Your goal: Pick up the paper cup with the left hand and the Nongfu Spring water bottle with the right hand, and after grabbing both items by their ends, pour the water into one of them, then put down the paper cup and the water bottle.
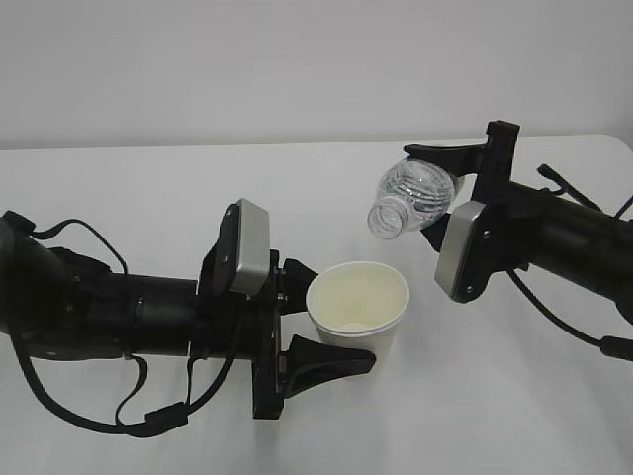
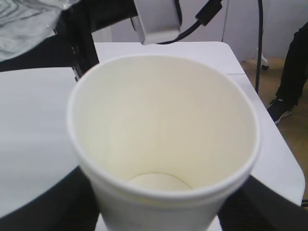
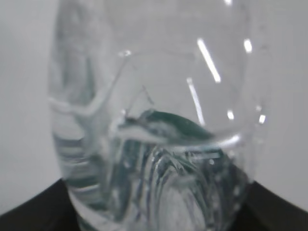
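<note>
Arms hold both items: right hand (image 1: 457, 183) clamps the tilted bottle (image 1: 413, 196), its mouth just above and beside the cup (image 1: 357, 312) grasped in the left hand (image 1: 315, 325). Pouring well likely needs the mouth centred over the rim first.

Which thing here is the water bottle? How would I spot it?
Start at the white table, then the black right hand above it. It grips the water bottle, tipped mouth-down towards the paper cup: clear, ribbed and see-through, unlike the white cup.

A white table (image 1: 148, 198) is seen before a pale wall (image 1: 297, 59); beyond it, possibly a person's dark leg and shoe (image 2: 284, 103).
</note>
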